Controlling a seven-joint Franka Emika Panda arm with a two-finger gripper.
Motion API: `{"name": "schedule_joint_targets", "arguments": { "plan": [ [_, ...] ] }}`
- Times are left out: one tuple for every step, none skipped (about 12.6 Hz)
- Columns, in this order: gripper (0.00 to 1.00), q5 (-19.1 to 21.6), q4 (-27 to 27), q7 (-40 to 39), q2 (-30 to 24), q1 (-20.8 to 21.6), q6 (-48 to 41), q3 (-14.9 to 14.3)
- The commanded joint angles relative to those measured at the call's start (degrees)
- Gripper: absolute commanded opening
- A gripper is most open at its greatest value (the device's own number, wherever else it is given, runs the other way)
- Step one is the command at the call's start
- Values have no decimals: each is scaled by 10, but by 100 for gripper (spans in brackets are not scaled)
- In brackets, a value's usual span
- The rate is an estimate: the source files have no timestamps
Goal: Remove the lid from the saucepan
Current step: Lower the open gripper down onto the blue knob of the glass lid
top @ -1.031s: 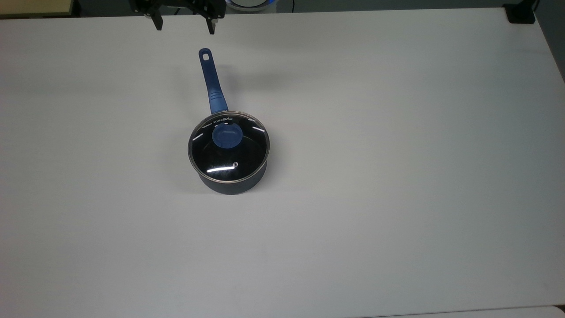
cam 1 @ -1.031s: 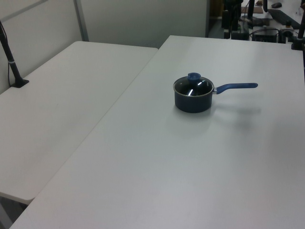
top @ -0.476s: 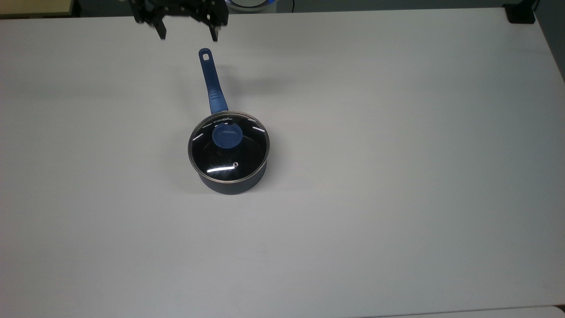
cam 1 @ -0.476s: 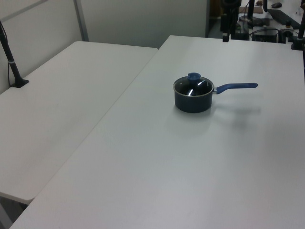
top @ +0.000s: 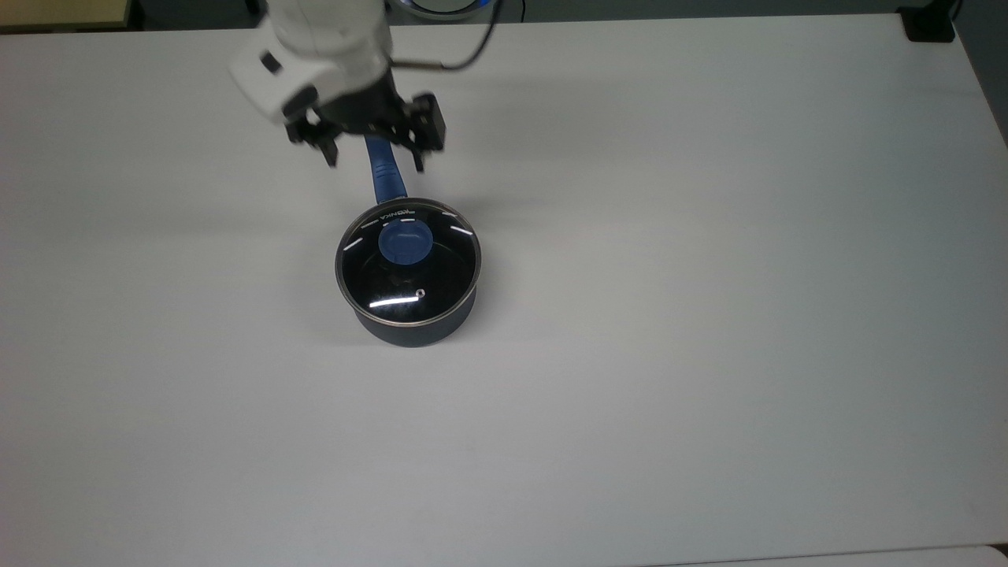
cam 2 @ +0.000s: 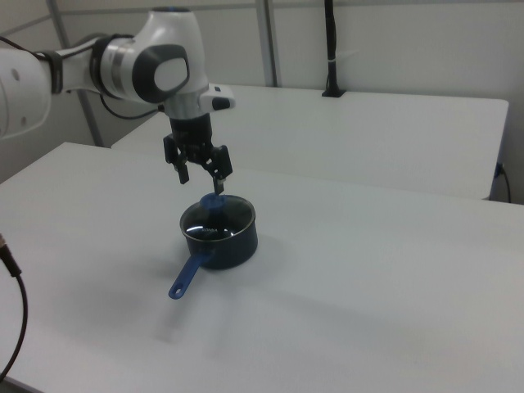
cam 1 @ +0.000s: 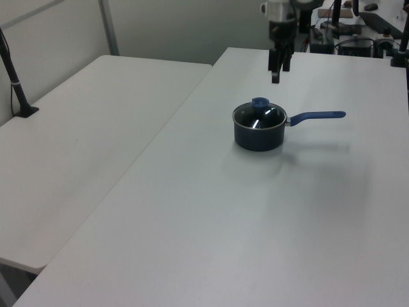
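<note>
The saucepan (top: pixel 409 335) stands on the white table (top: pixel 709 315), dark navy with a long blue handle (top: pixel 387 179) pointing to the top view's top. The lid (top: pixel 409 279), clear glass with a steel rim and a blue knob (top: pixel 404 242), rests on the pan. My gripper (top: pixel 374 161) hangs open above the handle, just short of the lid's rim, holding nothing. In the left view the gripper (cam 1: pixel 279 72) is above and behind the pan (cam 1: pixel 259 133). In the right view the gripper (cam 2: pixel 202 182) hovers just above the knob (cam 2: pixel 214 203).
A black clamp (top: pixel 929 27) sits at the table's top right corner in the top view. A second white table (cam 1: pixel 77 141) with a black post (cam 1: pixel 16 83) adjoins on the left view's left. A cable (cam 2: pixel 12 311) hangs at the right view's left edge.
The gripper has moved from the top view's top edge down toward the saucepan and now hangs over its handle, still open. Pan and lid have not moved.
</note>
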Motion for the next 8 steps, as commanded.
{"name": "schedule_joint_targets", "arguments": {
  "plan": [
    [100,0,12,55,30,13,63,-5],
    [100,-3,12,74,40,19,90,-5],
    [100,-10,12,79,53,27,95,-5],
    [100,-11,12,84,64,34,98,-5],
    [100,-12,12,94,77,41,98,-5],
    [100,-11,13,96,85,42,99,-5],
    [100,-11,13,97,86,42,105,-5],
    [100,-12,13,99,86,42,116,-5]
  ]
}}
